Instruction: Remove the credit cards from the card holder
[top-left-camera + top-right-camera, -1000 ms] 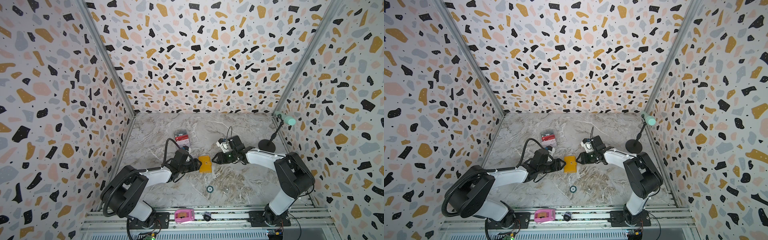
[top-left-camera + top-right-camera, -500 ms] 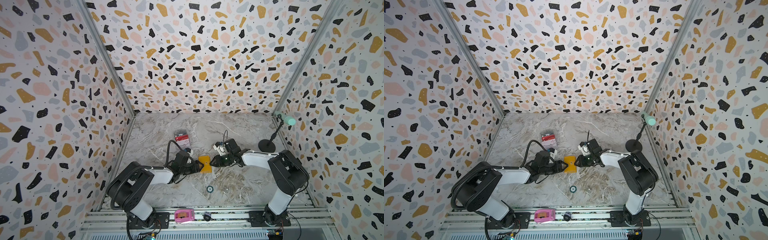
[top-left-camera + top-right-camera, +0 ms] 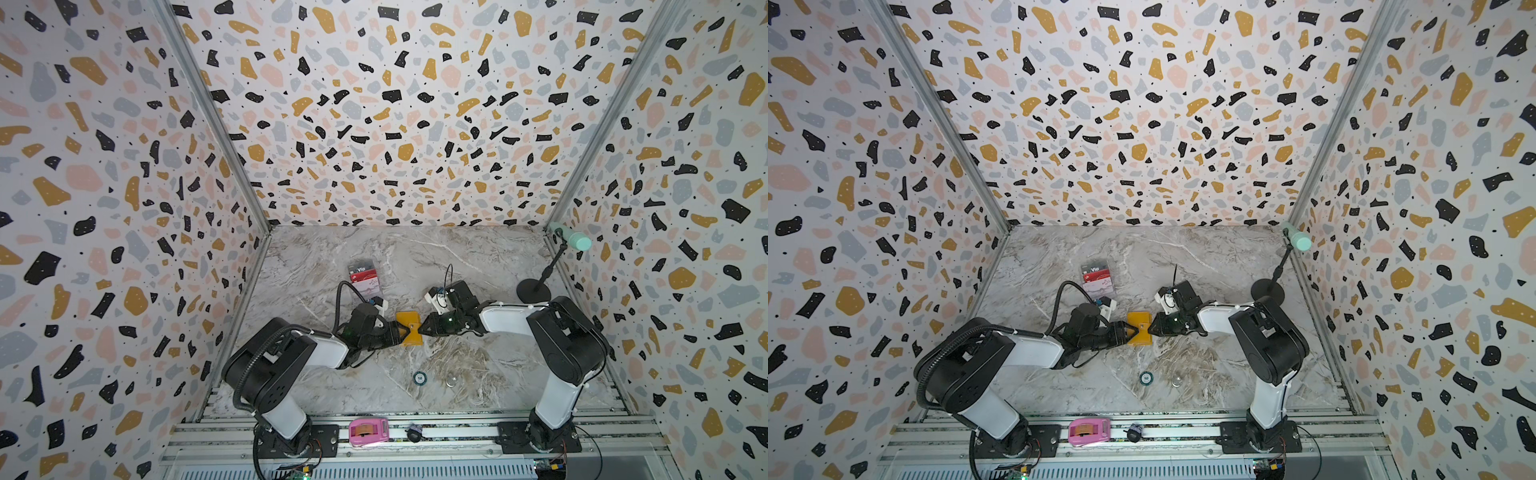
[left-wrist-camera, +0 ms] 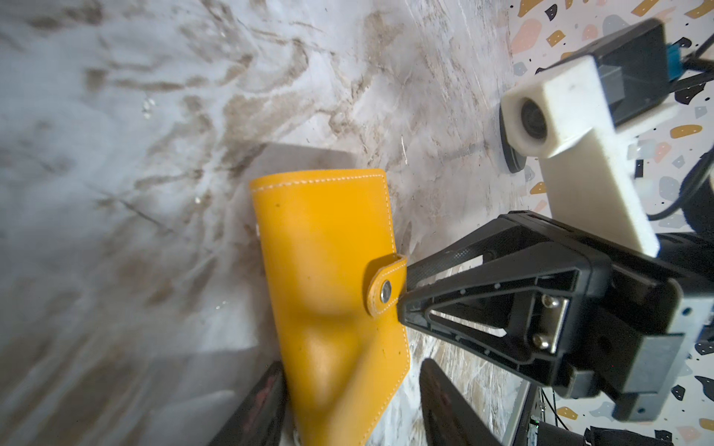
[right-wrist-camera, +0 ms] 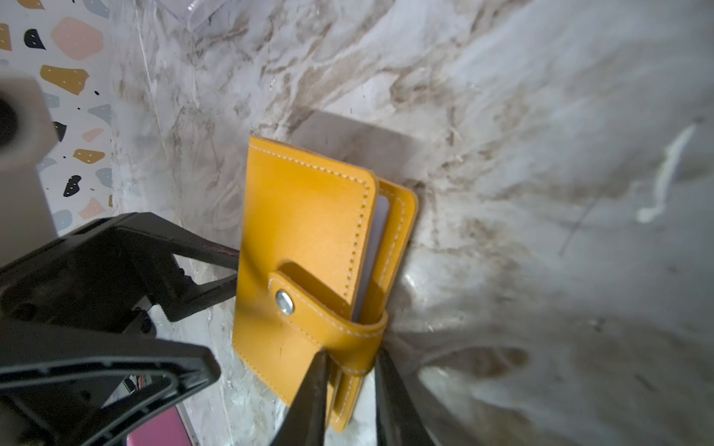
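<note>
The card holder [image 3: 409, 329] rests on the marbled surface [image 3: 415, 257], directly between the tips of the two pincers in both top views. It is closed. Its snap tab [image 5: 309, 309] wraps over the free edge and is fastened at the metal stud [image 5: 284, 302]. The covers gape slightly at that edge, and a pale sheet [image 5: 380, 224] shows between them; whether it is a sleeve or a card cannot be told.

The right pincer [image 5: 351, 355] meets the holder at the tab side. Its jaws are narrow, one finger pressed on each side of the tab's loop, pinching it.

The left pincer [image 4: 353, 367] takes the opposite, spine end. Its jaws stand fairly wide and straddle that end. One finger [image 4: 266, 401] lies against the cover, and the other [image 4: 440, 401] is just off it.

Some printed cards [image 3: 363, 276] lie in a clear plastic box beyond the left pincer, toward the back wall and well apart from the holder. The black "Vip" one is farthest back, then red, then white.

On the near side of the right pincer lie a small dark round token [image 3: 420, 377] and a clear round piece [image 3: 451, 380] beside it. Behind the right pincer's arm stands a black round-based stand [image 3: 533, 289] with a pale green head [image 3: 572, 240].
</note>
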Available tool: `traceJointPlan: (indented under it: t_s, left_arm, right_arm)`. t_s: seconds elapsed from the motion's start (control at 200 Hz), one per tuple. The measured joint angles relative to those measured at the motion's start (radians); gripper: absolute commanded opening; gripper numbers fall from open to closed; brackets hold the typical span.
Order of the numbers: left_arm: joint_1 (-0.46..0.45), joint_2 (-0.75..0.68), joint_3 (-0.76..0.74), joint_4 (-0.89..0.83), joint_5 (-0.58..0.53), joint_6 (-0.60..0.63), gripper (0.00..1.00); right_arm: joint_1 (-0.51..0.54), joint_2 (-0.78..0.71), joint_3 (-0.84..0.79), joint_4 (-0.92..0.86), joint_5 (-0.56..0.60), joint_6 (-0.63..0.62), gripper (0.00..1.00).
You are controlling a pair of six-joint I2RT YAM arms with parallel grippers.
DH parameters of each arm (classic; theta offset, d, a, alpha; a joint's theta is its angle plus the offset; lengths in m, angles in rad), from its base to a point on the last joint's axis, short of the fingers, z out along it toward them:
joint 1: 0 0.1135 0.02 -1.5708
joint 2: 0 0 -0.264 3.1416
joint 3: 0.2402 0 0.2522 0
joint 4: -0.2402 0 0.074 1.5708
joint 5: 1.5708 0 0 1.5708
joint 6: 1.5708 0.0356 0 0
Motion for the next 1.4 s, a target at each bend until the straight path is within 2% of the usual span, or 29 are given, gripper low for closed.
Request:
traceJointPlan:
  t_s: [0.16,0.44,0.986,1.091,1.396]
  left_arm:
    - [0.0,0.017,-0.008,0.043,0.032,-0.016,0.56]
    - [0.0,0.043,-0.021,0.095,0.074,-0.069,0.4]
    - [0.0,0.035,-0.019,0.083,0.08,-0.058,0.23]
    - [0.0,0.022,-0.008,0.057,0.077,-0.039,0.19]
    - [-0.002,-0.044,0.02,-0.05,0.058,0.045,0.12]
  right_arm:
    - [0.0,0.003,-0.023,0.053,-0.014,0.024,0.17]
    - [-0.002,0.017,-0.058,0.146,-0.06,0.063,0.15]
    - [-0.002,0.016,-0.068,0.163,-0.051,0.072,0.15]
    - [0.002,-0.004,-0.081,0.163,-0.021,0.071,0.18]
    - [0.007,-0.185,-0.079,0.095,0.094,0.045,0.37]
